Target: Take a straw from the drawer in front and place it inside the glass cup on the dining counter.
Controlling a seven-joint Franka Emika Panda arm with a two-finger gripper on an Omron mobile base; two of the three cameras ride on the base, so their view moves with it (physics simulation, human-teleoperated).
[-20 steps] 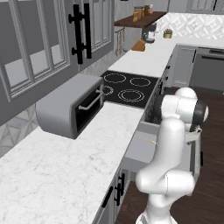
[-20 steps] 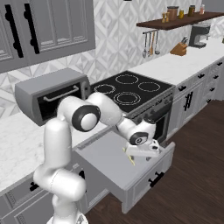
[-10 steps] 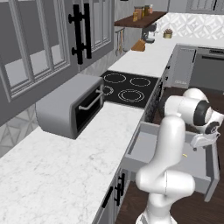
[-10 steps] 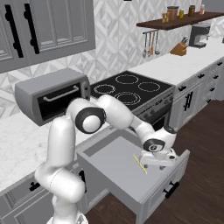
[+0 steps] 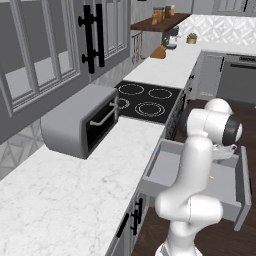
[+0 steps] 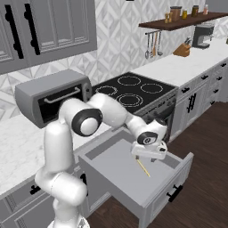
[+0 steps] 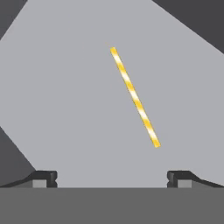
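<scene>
The jaws (image 7: 111, 178) stand wide open with nothing between them, their two dark tips well apart at the bottom of the hand view. Just beyond them the straw (image 7: 134, 97) lies flat on the bare grey floor of the drawer (image 6: 129, 176), slanted across the line between the tips rather than square to it. In the right base view the jaws (image 6: 150, 156) hang over the far right part of the pulled-out drawer, with the straw (image 6: 143, 168) just beneath and a little nearer than the hand.

Outward from there, the drawer juts from under the white worktop (image 5: 75, 185); a grey toaster oven (image 5: 80, 125) sits on that worktop to the left, and a black cooktop (image 5: 145, 100) lies farther along.

The risk, as I judge it, is in the pick. The straw is thin and flat on a hard floor, so the tips must go almost down to the drawer bottom; stopping high would close on air, pressing down would jam. Because it lies askew, a closing without first turning the wrist could roll or flick it aside, or pinch it near one end so that it droops.
</scene>
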